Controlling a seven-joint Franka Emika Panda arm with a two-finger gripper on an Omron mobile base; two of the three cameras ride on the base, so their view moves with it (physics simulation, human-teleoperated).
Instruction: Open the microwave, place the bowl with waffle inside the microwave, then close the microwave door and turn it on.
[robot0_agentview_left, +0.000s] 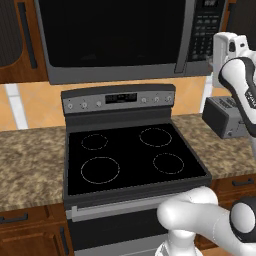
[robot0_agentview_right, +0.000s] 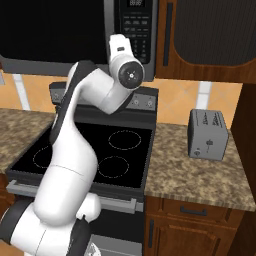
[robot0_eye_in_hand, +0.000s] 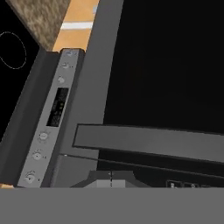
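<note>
Counter (robot0_agentview_left: 30, 160): speckled brown granite, both sides of black stove (robot0_agentview_left: 130, 155); grey toaster (robot0_agentview_right: 207, 134) upright on right section.

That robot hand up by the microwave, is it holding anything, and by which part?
Nothing is held. The hand is shut, up at the microwave near the keypad side of its closed door, with no object between its fingers.

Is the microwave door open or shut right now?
Shut. The door lies flush with the microwave frame in both base views, its handle beside the keypad, with no gap and no interior showing.
</note>
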